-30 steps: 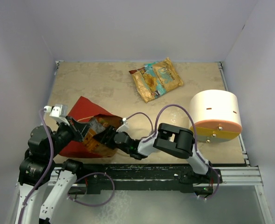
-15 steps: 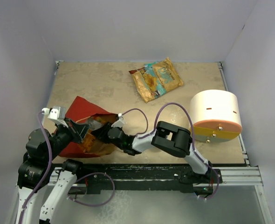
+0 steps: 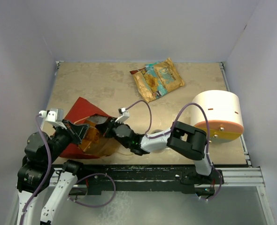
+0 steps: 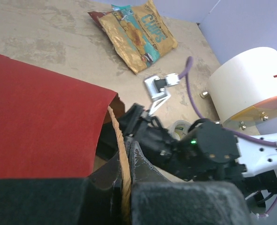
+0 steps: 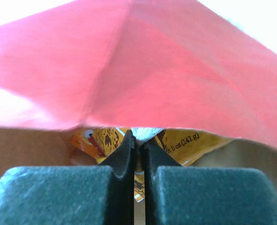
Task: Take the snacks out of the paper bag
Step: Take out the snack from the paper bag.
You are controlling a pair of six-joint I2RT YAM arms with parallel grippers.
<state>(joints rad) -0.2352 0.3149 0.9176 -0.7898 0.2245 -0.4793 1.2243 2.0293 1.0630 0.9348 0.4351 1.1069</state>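
The paper bag (image 3: 82,112), red outside, lies on its side at the near left with its mouth facing right. My left gripper (image 3: 79,133) is shut on the bag's thin tan handle and holds it up. My right gripper (image 3: 105,125) reaches into the mouth. Inside the bag (image 5: 129,65) the right gripper (image 5: 138,140) is shut on a corner of an orange-yellow snack packet (image 5: 185,143). A golden-tan snack packet with teal marks (image 3: 157,78) lies flat on the table at the far middle, also visible in the left wrist view (image 4: 138,30).
A big cream-white cylinder with an orange base (image 3: 217,115) stands at the right, close to the right arm's elbow. A small tape roll (image 4: 180,127) sits on the table under the right forearm. White walls close in the table on three sides.
The right gripper's jaws have gone from open to shut on the packet inside the bag. The right arm's elbow has swung right. The left gripper kept its hold on the bag's handle.
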